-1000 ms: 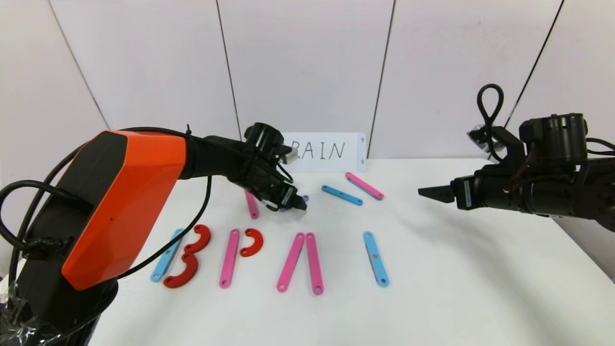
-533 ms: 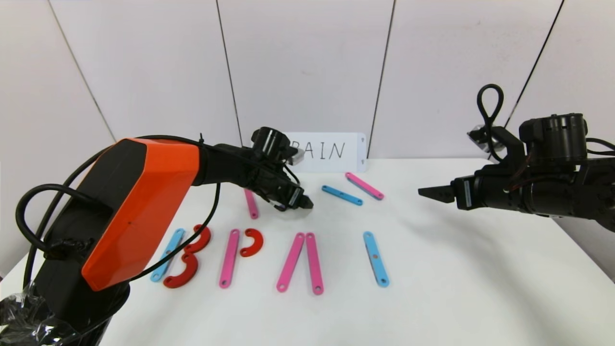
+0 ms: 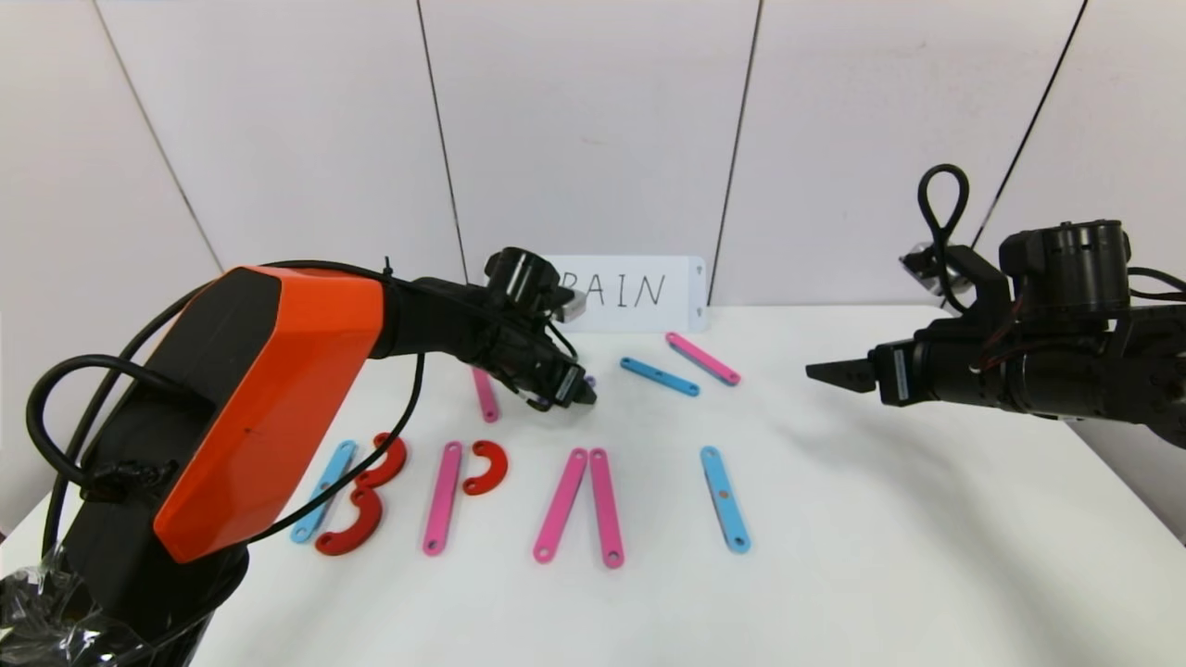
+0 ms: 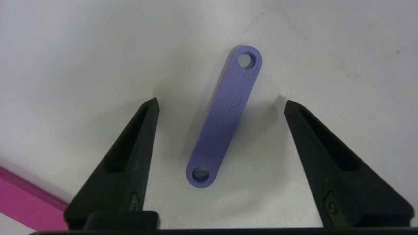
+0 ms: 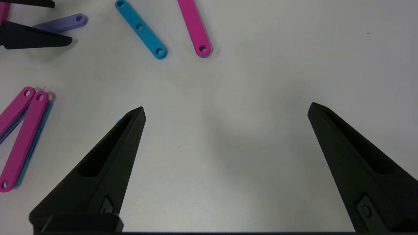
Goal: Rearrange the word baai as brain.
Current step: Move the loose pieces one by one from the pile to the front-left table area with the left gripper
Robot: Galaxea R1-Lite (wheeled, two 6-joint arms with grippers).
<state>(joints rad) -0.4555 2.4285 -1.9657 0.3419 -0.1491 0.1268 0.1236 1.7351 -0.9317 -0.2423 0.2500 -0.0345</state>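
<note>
The letters lie in a row on the white table: a blue bar with two red curves as B, a pink bar with one red curve, two pink bars as an A without crossbar, and a blue bar as I. My left gripper is open, low over a short purple bar that lies flat between its fingers, untouched. The purple bar also shows in the right wrist view. My right gripper is open and empty, held above the table's right side.
Loose pieces lie behind the row: a pink bar, a blue bar and another pink bar. The white card with handwritten BRAIN stands against the back wall. The table's right edge runs below my right arm.
My left arm has moved only a little, and its gripper stands over the purple bar. The right arm has barely moved.
</note>
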